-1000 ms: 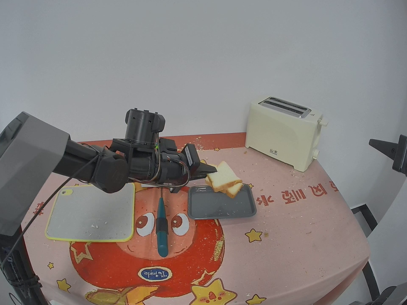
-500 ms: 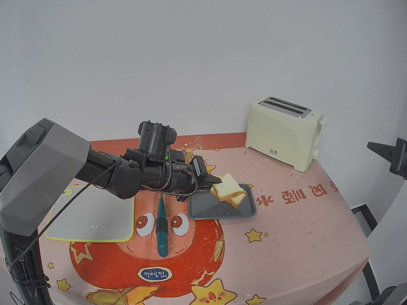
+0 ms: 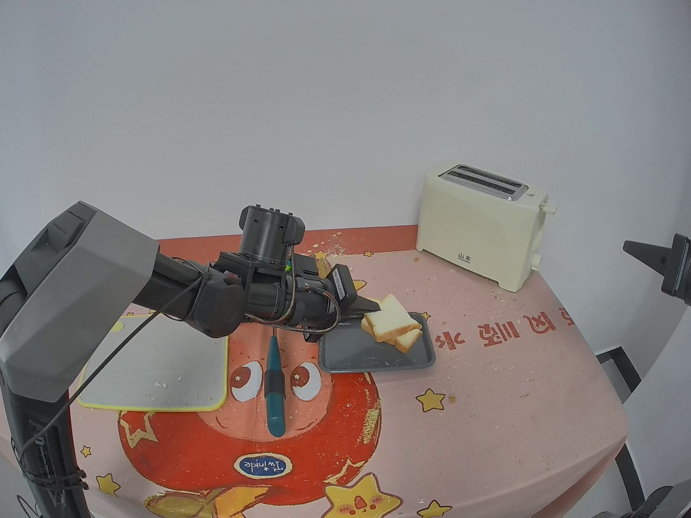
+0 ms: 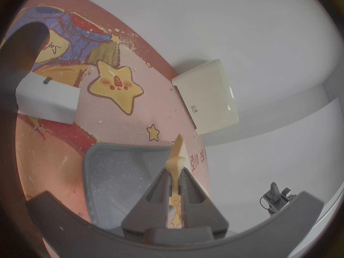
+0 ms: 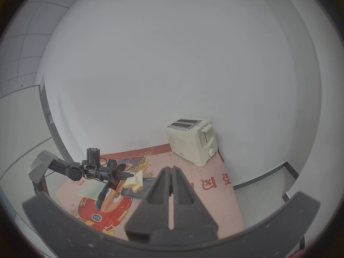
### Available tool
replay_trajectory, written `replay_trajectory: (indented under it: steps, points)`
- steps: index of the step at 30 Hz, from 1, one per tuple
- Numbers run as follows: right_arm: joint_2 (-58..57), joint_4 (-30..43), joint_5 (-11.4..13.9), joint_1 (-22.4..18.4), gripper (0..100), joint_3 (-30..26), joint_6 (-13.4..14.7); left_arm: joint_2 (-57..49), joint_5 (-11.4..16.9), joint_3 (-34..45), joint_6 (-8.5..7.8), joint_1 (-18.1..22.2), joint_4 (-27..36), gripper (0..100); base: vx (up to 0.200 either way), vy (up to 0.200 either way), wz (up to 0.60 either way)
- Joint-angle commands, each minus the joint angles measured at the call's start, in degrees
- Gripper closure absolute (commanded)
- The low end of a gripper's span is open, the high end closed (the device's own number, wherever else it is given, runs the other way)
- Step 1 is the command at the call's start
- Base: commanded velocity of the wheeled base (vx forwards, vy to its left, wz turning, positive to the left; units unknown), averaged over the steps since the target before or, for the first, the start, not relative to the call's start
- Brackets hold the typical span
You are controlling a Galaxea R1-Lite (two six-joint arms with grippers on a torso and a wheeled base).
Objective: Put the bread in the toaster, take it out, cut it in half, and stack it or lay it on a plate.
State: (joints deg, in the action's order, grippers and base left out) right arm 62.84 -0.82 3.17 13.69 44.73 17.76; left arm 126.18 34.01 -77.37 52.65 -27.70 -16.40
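Bread (image 3: 392,319) lower, in left tool (image 4: 175,172)

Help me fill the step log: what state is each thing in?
bread, two stacked pieces, held over the tray
left gripper, shut on bread
right gripper, shut, empty
toaster, no bread in its slots, lever up
knife, propped on edge in a white holder
cutting board, lying flat, crumbs on it

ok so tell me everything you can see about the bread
The bread is two pale, soft-looking pieces with tan crust, stacked one on the other. The left gripper is shut on one edge of the stack, holding it tilted over the far right corner of the grey tray. Whether the lower piece touches the tray is unclear.
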Motion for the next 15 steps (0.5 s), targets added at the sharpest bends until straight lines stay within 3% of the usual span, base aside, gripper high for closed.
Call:
replay_trajectory:
  steps: [1,9,10,15]
  points:
    - [0.1,-0.1,0.1,0.0,100,0.0,0.0,0.6,0.0,0.0,0.08,-0.5,0.0,100,0.0,0.0,0.0]
    - [0.1,-0.1,0.1,0.1,100,0.1,0.0,0.9,-0.1,0.2,0.17,-0.6,0.1,100,0.0,0.0,0.0]
    - [0.1,-0.1,0.1,0.1,100,0.1,0.0,0.9,-0.1,0.3,0.08,-0.5,0.1,0,0.0,0.0,0.0]
    - [0.1,-0.2,0.1,0.1,100,0.1,0.0,0.9,-0.3,0.5,-0.18,-0.5,-0.1,0,0.0,0.0,0.0]
